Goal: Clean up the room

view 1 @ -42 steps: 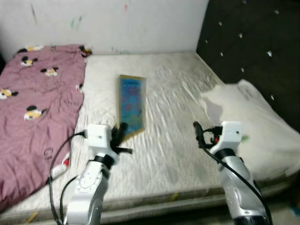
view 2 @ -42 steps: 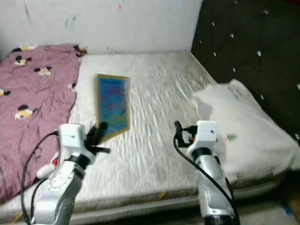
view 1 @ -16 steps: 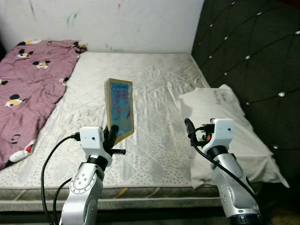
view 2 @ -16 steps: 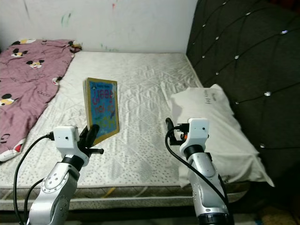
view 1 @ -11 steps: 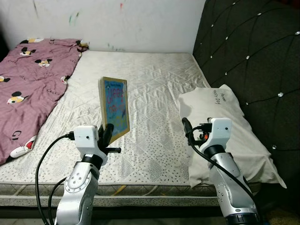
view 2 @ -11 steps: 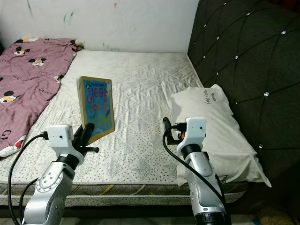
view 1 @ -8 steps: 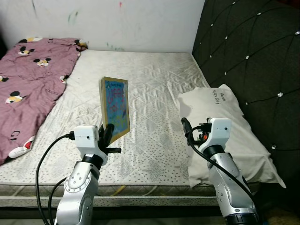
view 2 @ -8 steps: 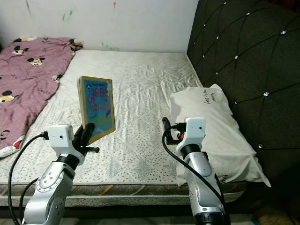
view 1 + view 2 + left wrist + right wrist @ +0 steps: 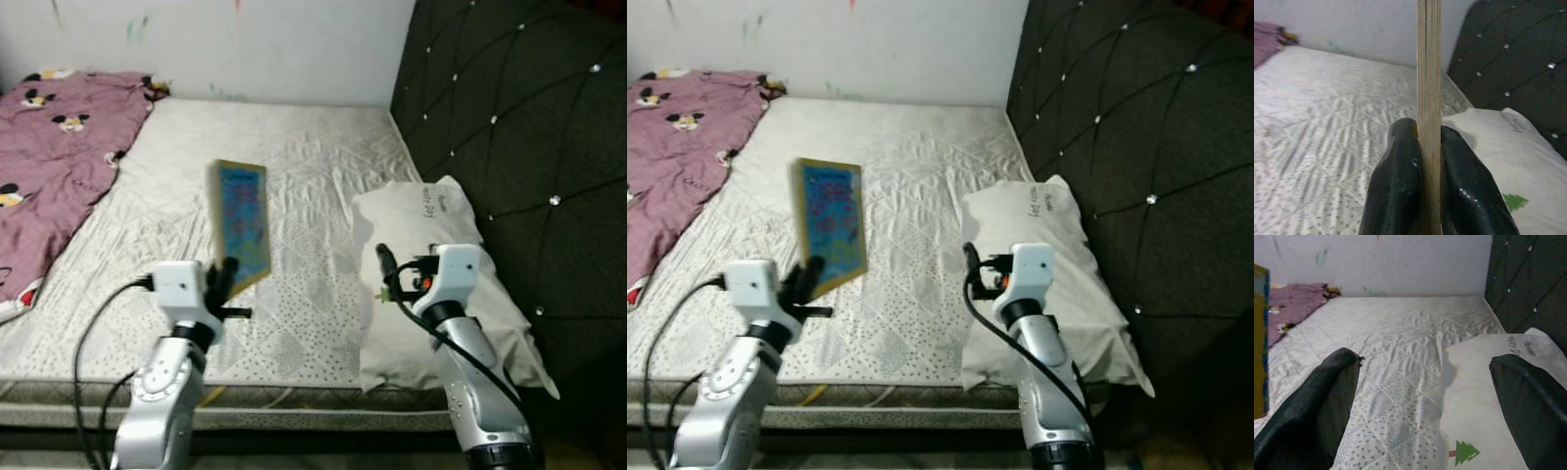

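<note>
A flat blue picture book with a yellow-brown border (image 9: 242,223) stands upright above the mattress, and my left gripper (image 9: 223,277) is shut on its lower edge. The left wrist view looks along the book's thin edge (image 9: 1428,98), pinched between the two black fingers (image 9: 1400,186). My right gripper (image 9: 384,262) is held up over the front of the bed beside the white pillow (image 9: 426,255), open, its fingers (image 9: 1317,401) spread wide with nothing between them.
The bare white mattress (image 9: 294,147) runs back to a white wall. A maroon cartoon-print blanket (image 9: 49,147) lies at the far left. A dark tufted headboard (image 9: 509,127) rises on the right. The bed's front edge (image 9: 294,416) is just below my arms.
The camera has shifted, so the bed sits a little higher and leftward in view. My left gripper still holds the book upright; the right gripper stays open.
</note>
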{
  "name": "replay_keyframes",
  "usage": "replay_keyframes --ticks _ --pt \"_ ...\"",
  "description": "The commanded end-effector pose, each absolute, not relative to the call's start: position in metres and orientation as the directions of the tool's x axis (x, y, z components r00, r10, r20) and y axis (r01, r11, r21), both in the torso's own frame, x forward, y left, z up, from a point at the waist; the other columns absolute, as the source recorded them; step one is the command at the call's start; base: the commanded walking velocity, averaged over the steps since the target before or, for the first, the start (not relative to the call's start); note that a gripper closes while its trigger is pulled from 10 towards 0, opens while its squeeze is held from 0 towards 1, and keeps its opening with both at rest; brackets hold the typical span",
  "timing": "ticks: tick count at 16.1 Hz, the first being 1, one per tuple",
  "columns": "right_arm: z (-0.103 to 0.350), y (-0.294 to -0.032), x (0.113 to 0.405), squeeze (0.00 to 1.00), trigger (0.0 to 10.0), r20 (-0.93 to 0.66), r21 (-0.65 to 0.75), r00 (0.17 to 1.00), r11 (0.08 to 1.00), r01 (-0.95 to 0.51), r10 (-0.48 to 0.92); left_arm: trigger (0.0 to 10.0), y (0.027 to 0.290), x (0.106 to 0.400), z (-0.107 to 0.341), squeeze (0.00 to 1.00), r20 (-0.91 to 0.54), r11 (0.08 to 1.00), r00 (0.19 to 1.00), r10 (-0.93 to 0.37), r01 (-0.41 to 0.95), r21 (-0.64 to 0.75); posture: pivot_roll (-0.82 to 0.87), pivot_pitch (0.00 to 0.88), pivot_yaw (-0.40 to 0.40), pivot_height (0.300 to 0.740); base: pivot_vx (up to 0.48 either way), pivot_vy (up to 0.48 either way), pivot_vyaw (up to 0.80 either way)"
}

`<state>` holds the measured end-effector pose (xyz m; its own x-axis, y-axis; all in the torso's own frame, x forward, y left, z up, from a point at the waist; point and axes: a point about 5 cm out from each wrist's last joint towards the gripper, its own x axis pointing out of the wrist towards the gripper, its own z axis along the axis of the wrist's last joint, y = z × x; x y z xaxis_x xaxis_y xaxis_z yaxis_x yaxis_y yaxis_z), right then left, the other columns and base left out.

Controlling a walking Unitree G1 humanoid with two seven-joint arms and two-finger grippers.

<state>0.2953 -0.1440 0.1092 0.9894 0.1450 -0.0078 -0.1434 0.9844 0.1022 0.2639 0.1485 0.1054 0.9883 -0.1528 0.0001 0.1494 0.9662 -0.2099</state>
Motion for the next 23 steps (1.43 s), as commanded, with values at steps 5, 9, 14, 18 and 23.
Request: replay_keyframes --ticks 5,9,14,18,23 --pt "0.1091 -0.1499 0.2959 0.00 10.0 -0.017 0.103 0.992 0.987 -0.121 0.123 10.0 0.1395 0.2637 0.1191 0.00 0.085 0.946 0.971 -0.222 0.235 -0.223 -0.08 0.000 -0.030 0.740 0.000 0.000 -0.23" --pt "0.1097 -0.1498 0.2963 0.00 10.0 -0.012 0.101 0.992 0.987 -0.123 0.125 10.0 0.1392 0.2628 0.1193 0.00 0.089 0.942 0.969 -0.231 0.245 -0.227 -0.08 0.000 -0.030 0.740 0.192 0.000 -0.17" --pt "0.1096 -0.1499 0.2964 0.00 10.0 -0.013 0.095 0.992 0.988 -0.122 0.124 10.0 0.1382 0.2629 0.1195 0.00 0.092 0.939 0.966 -0.241 0.256 -0.229 -0.08 0.000 -0.029 0.740 0.294 0.000 0.00" --pt "0.1093 -0.1512 0.2963 0.00 10.0 -0.015 0.090 0.993 0.989 -0.118 0.120 10.0 0.1380 0.2630 0.1190 0.00 0.089 0.939 0.967 -0.239 0.254 -0.231 -0.09 0.000 -0.029 0.740 0.132 0.000 0.00" --pt "0.1092 -0.1521 0.2965 0.00 10.0 -0.015 0.085 0.993 0.990 -0.114 0.115 10.0 0.1376 0.2621 0.1166 0.00 0.071 0.938 0.969 -0.238 0.248 -0.242 -0.09 0.000 -0.026 0.740 0.051 0.000 0.00"
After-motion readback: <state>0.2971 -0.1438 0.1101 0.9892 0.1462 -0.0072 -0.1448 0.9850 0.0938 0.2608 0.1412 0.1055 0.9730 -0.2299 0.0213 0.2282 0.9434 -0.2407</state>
